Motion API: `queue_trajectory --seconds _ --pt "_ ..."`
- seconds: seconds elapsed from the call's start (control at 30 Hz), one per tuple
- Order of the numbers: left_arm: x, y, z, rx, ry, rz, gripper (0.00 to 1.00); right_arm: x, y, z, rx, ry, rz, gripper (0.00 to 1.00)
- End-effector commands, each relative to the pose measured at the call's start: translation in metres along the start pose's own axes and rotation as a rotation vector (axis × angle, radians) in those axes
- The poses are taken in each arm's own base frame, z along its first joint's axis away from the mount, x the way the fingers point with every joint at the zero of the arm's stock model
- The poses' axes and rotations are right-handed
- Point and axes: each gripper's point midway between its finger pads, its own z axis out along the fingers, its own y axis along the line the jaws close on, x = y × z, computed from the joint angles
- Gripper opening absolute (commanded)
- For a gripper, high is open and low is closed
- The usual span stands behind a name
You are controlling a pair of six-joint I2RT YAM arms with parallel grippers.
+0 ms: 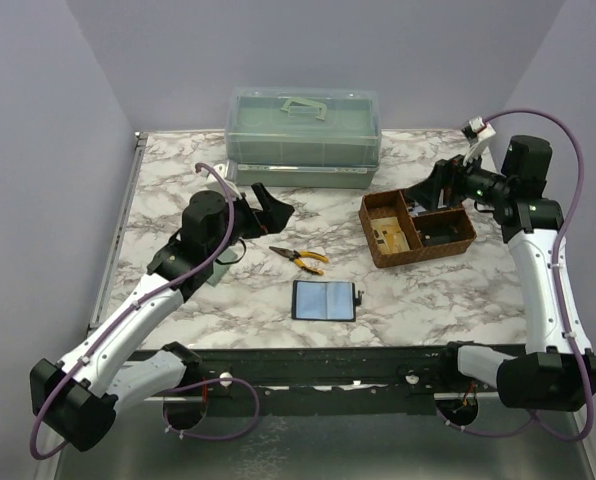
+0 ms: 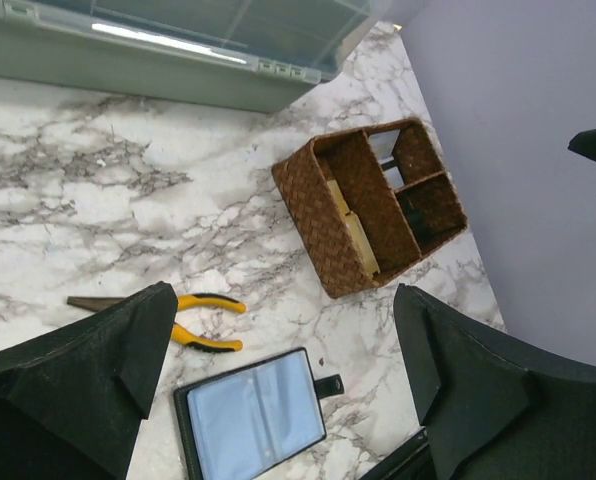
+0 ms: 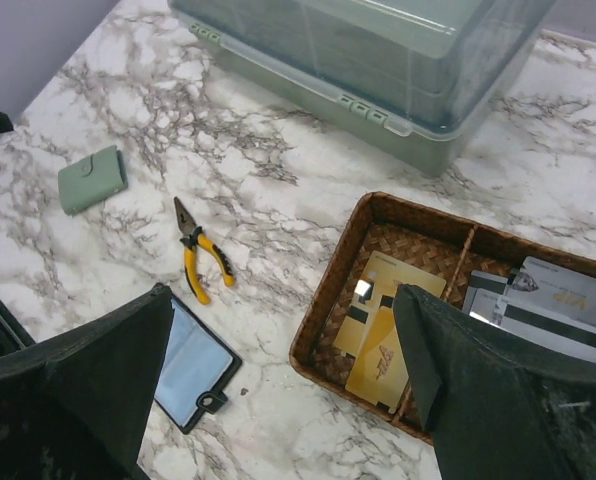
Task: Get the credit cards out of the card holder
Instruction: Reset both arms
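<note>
Left pincer (image 2: 283,300): standing spread wide, gripping nothing, hovering over the table left of the basket.
Right pincer (image 3: 281,295): standing spread wide, gripping nothing, hanging over the basket.
Table (image 1: 178,180): marble-patterned, carrying all items below.
Storage box (image 1: 303,135): pale green, lidded, sitting at the far edge.
Basket (image 1: 423,254): brown woven, divided into compartments, sitting right of centre.
Card holder (image 1: 324,300): black, lying unfolded and flat toward the near edge, blue-grey lining facing up.
Green wallet (image 3: 92,180): lying shut, well apart from the card holder.
Pliers (image 1: 300,258): yellow-handled, lying just beyond the card holder.
Credit cards (image 3: 553,300): grey, lying in a basket compartment beside the one holding gold cards (image 3: 378,340).
</note>
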Motion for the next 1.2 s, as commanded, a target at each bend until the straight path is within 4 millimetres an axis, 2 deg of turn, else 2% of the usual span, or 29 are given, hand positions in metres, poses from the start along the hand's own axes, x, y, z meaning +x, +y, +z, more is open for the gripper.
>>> queue_trajectory --seconds 0.0,0.17,0.37,0.53,0.73,0.9,1.17 --pt "-0.016 0.0 -0.012 -0.012 0.013 0.087 0.99 -0.022 -0.004 -0.014 0.111 -0.07 0.026 0.99" --pt "-0.027 -0.001 -0.018 -0.002 0.003 0.08 0.99 -0.024 0.015 -0.019 0.023 -0.069 -0.029 0.99" --pt "-0.03 -0.003 -0.027 0.01 -0.019 0.028 0.99 -0.027 0.021 -0.025 0.015 -0.082 -0.017 0.99" --pt "-0.029 -0.001 -0.034 0.015 -0.032 0.021 0.99 -0.032 0.017 -0.028 0.051 -0.111 0.047 0.99" --pt "-0.027 0.003 -0.04 0.005 -0.039 0.02 0.99 -0.032 0.024 -0.033 0.025 -0.131 0.093 0.99" --pt "-0.028 0.003 -0.046 0.005 -0.049 0.023 0.99 -0.034 0.031 -0.036 -0.01 -0.141 0.102 0.99" --pt "-0.025 0.008 -0.053 -0.011 -0.059 0.03 0.99 -0.032 0.031 -0.038 -0.012 -0.145 0.094 0.99"
